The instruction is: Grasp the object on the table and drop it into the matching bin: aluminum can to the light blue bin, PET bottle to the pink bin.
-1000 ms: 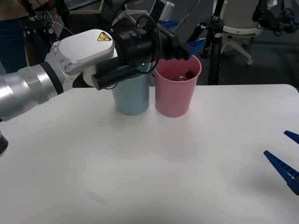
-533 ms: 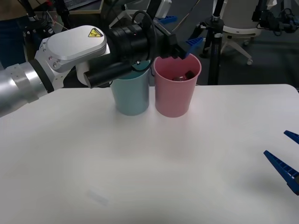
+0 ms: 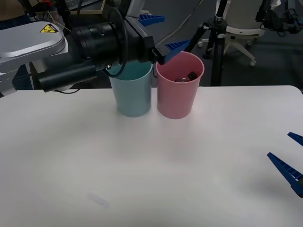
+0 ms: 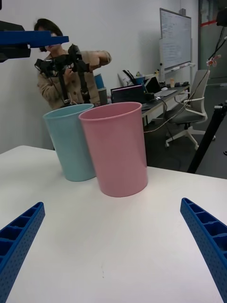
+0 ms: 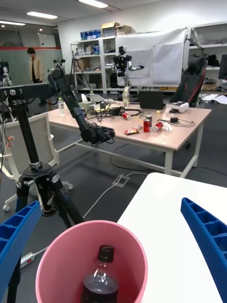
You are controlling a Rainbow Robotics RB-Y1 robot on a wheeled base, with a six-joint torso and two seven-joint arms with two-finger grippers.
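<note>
While the light blue bin [image 3: 133, 91] and the pink bin [image 3: 179, 86] stand touching side by side at the far edge of the white table [image 3: 151, 165], a black tripod [image 3: 217, 42] rises just behind them. My left gripper [image 3: 158, 33] hangs spread wide and empty above both rims, its arm reaching across from my left. The PET bottle [image 5: 101, 281] stands inside the pink bin. My right gripper [image 4: 113, 246] rests low, parted, nearer me. Since a second ago my left arm has lifted and pulled back leftward.
</note>
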